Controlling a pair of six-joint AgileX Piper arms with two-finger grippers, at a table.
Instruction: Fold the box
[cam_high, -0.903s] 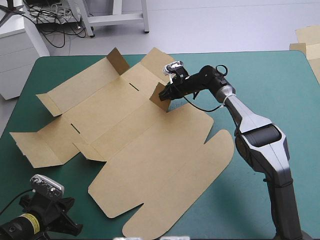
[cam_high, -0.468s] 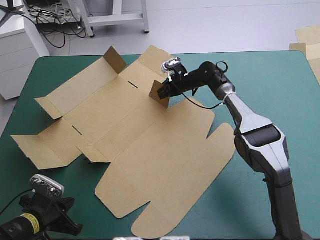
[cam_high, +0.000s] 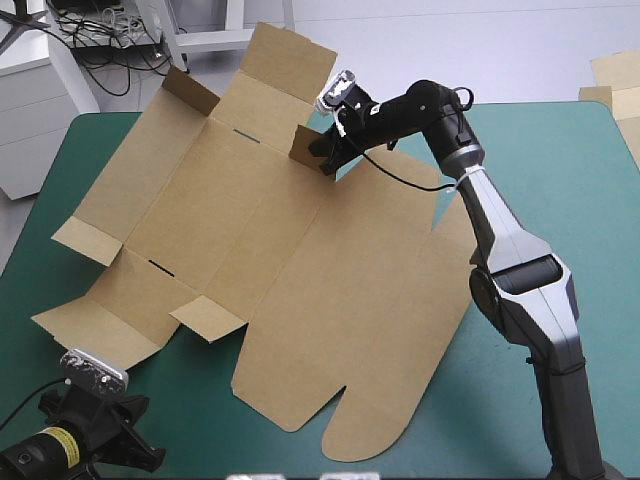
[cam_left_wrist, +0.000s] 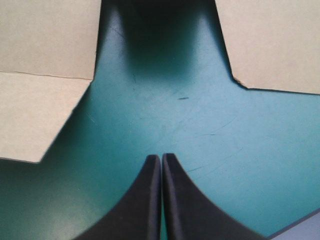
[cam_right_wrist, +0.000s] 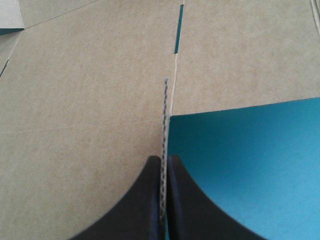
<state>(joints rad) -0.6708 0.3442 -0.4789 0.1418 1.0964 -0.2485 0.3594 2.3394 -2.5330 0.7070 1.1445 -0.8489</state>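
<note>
– Starting at the right tool (cam_right_wrist: 164, 159): what are its fingers doing?
– They are clamped on the box (cam_high: 300, 290). In the right wrist view the two black fingers are all but together, with a thin edge of brown board standing between them. From above, what they pinch is a small flap (cam_high: 305, 148) standing up from the sheet, near the middle of the table's (cam_high: 560, 180) far edge.
– And just ahead of it?
– Flat brown panels with crease lines, and a narrow slot (cam_right_wrist: 178, 30) cut on one crease. Beside the pinched edge, bare teal-green cover (cam_right_wrist: 250, 165) shows.
– How does the whole box lie?
– It is an unfolded cut sheet. Its far part is lifted and tilted up, with the far flaps rising past the table's far edge. Its near part rests on the cover, the rounded lid flaps pointing to the near edge and the side flaps spread toward the left edge.
– The left tool (cam_left_wrist: 161, 156)?
– Its fingers are together in a pointed arch, holding nothing, at the table's near left corner. Bare cover lies under and ahead of it. Two brown panels of the box show farther ahead, one to each side, apart from the fingers.
– Anything else?
– More board (cam_high: 618, 85), pale brown, beyond the far right corner.
</note>
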